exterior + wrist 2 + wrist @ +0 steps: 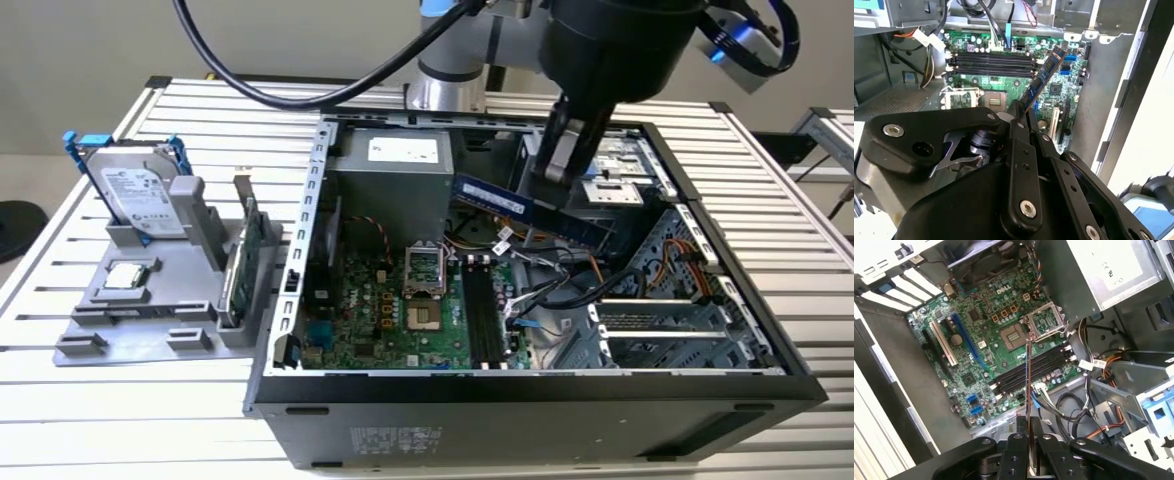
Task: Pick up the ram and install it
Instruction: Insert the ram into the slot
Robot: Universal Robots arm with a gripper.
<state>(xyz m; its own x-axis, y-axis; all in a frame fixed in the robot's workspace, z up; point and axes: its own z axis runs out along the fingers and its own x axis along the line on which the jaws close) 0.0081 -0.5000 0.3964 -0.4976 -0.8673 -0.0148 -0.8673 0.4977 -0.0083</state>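
While claw (562, 168) clamps ram (514, 205), stick hangs inside open case (534, 392), above board (400, 325), apart from slots (481, 310); long axis juts out from claw, tilted, skewed across slots.

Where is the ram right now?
In the exterior view, the gripper holds the ram in the air inside the open computer case, above the motherboard.
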